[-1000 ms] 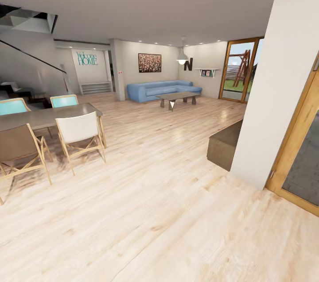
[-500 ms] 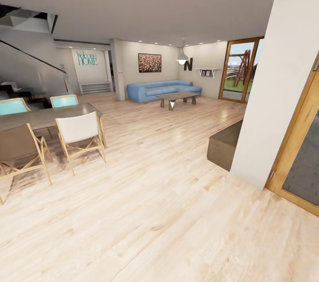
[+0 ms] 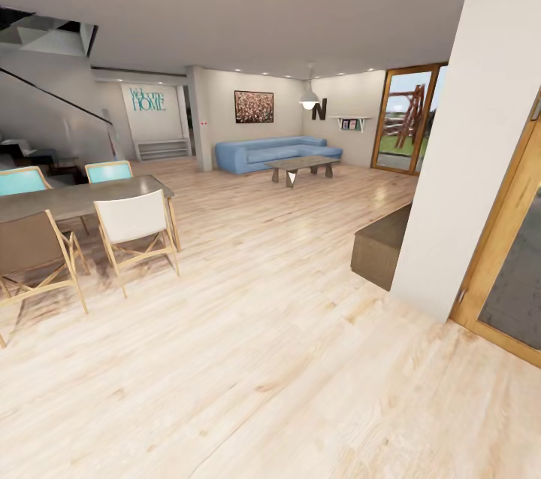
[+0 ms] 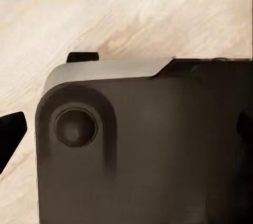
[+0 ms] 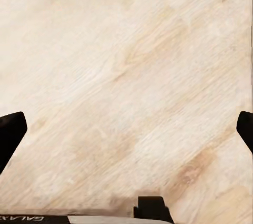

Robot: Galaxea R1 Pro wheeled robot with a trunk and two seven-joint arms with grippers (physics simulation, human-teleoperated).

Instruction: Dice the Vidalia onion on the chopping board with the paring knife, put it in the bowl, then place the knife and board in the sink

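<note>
Nothing moved since a second ago, parked on pale wood-plank floor [image 3: 270, 359] facing grey dining table [image 3: 83, 197] and blue sofa [image 3: 274, 152]; both grippers spread wide and empty, no kitchen, onion or sink sighted, whole task undone.

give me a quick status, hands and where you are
Both hands open, empty, over wood floor. Living and dining area ahead: dining table, blue sofa. Kitchen things not in view. White pillar close on the right.
</note>
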